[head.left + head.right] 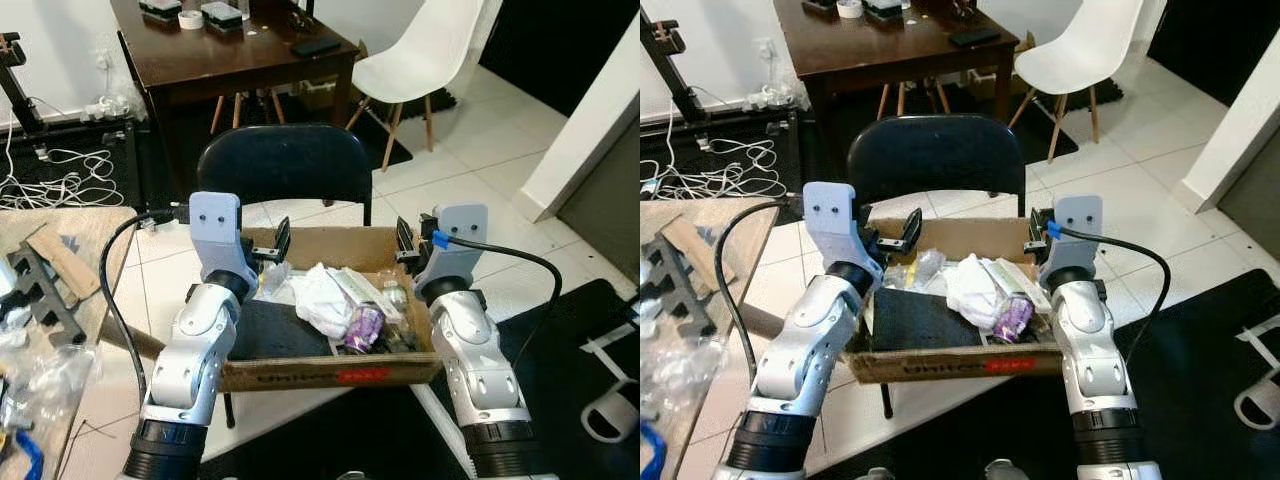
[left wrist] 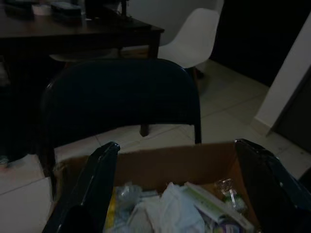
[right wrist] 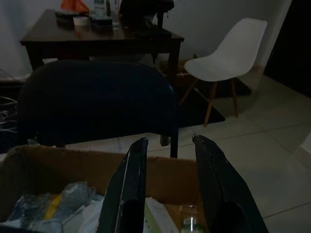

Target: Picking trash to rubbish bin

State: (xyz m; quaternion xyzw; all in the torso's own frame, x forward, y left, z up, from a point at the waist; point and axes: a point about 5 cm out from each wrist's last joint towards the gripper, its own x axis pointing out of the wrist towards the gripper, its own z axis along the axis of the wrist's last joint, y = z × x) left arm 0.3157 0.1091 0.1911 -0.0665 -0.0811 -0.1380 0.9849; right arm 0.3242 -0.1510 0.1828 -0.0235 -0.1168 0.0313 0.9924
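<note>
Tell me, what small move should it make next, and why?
Probably turn left, back to the table, for more trash. Both end effectors are open and empty above the box's back edge, the right end effector too, and the trash just below is already in the bin.

trash-filled cardboard box (image 1: 300, 375) on black chair (image 1: 285, 165)

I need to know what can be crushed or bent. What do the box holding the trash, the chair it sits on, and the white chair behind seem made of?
Box: brown cardboard, matte, with raw flap edges and printed lettering. Black chair: padded back, likely fabric or vinyl, on thin dark legs, probably metal. White chair: smooth moulded shell, apparently plastic, on wooden-looking legs.
</note>
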